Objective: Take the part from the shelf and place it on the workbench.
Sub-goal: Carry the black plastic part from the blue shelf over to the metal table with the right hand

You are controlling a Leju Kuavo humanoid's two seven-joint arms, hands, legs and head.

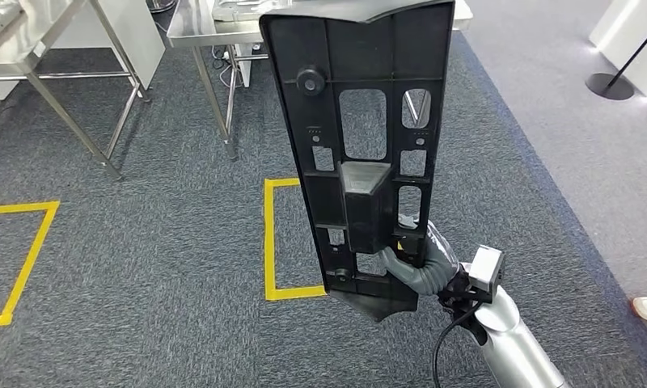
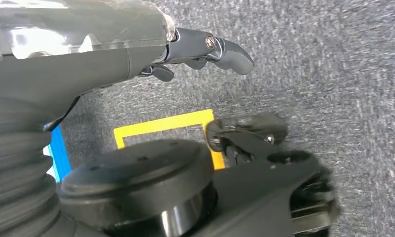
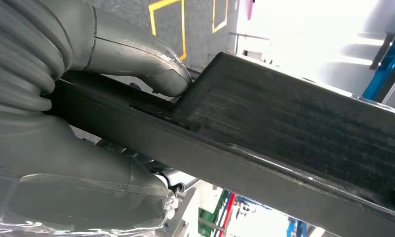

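A black part (image 1: pixel 361 153) is gripped by the grey right hand (image 1: pixel 424 263) on a silver arm (image 1: pixel 510 339). Speckled blue-grey carpet (image 1: pixel 142 242) is marked with yellow tape squares (image 1: pixel 270 242); bare steel tables (image 1: pixel 199 32) are seen far left.

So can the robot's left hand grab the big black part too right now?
Probably not yet. The left hand hangs low over the carpet, holding nothing, while the right hand holds the black part upright out front.

Part (image 1: pixel 361 153) top cut by frame edge, right hand (image 1: pixel 421 263) fingers mostly hidden behind it, seemingly gripping
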